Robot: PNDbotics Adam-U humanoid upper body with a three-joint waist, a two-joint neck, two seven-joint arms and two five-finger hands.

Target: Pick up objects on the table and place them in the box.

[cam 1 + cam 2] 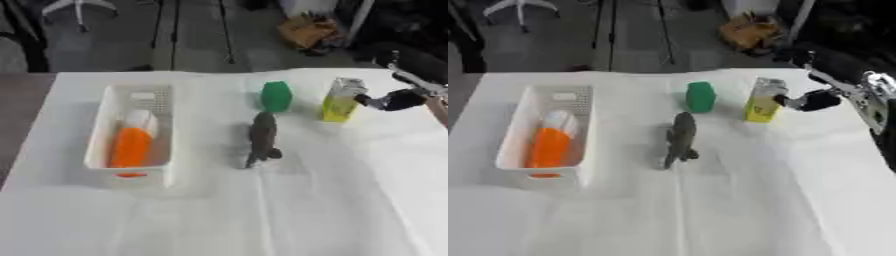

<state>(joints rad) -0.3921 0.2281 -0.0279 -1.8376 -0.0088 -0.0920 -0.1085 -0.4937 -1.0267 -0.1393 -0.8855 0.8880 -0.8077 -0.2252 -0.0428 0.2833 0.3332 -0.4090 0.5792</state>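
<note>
- The right robot hand (814,101) comes in from the bench's right edge, and its dark fingertip end is just beside the right face of the yellow carton (760,101), perhaps touching it. Its fingers are spread, and nothing appears to be held in it.
- The carton stands upright near the far right corner of the bench (350,200), its long axis vertical. It lies directly to the left of the hand, so I judge that a sideways close on its narrow body is what the coming move turns on.
- The left robot hand shows in neither view, so the right arm is the only one near.
- Just left of the carton stands a green block (276,96), apart from it. Nearer the middle lies a grey figure (262,139), its long axis running from the far edge toward the near edge.
- The white box (98,150) sits well apart toward the left edge, and an orange bottle (131,146) already lies inside it.
- The right eye view shows more of the arm's silver joints at the right edge, while the left eye view cuts them off.
</note>
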